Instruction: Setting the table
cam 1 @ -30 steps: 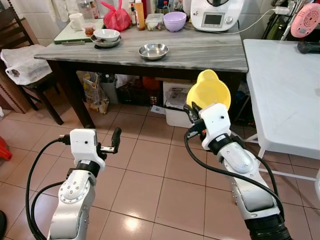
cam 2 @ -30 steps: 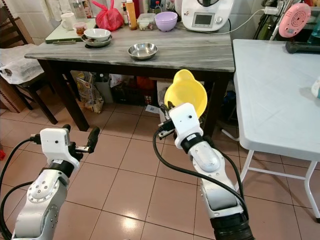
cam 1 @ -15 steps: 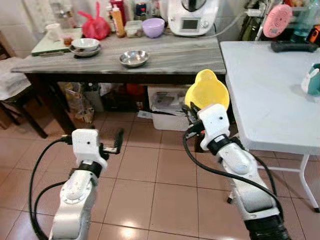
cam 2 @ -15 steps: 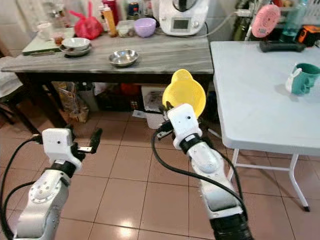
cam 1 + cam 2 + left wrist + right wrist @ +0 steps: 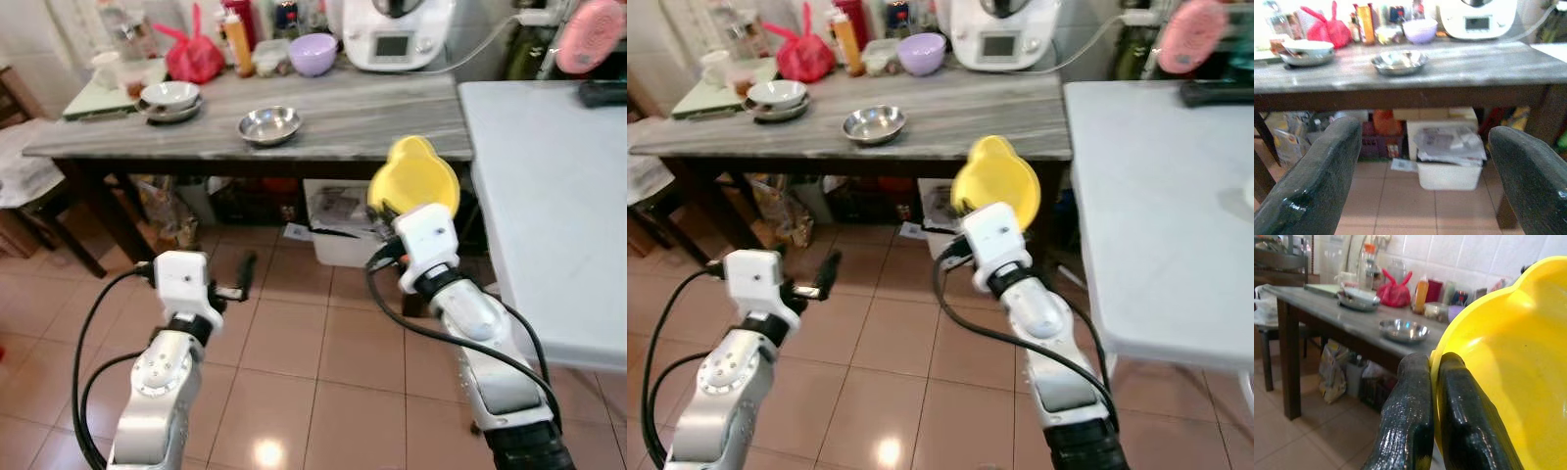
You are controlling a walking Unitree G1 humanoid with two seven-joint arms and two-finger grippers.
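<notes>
Right claw (image 5: 389, 211) pinches the rim of a yellow bowl (image 5: 413, 176), holding it up over the tiled floor (image 5: 294, 343), near the corner of the white desk (image 5: 558, 196). Left claw (image 5: 245, 274) is spread wide, holding nothing, facing the grey desk (image 5: 372, 113) with its steel bowl (image 5: 269, 124).

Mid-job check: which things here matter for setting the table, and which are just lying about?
Job:
yellow bowl, pinched by the right gripper
white table
left gripper, open

Lying about:
steel bowl
purple bowl
red bag
kitchen machine
</notes>
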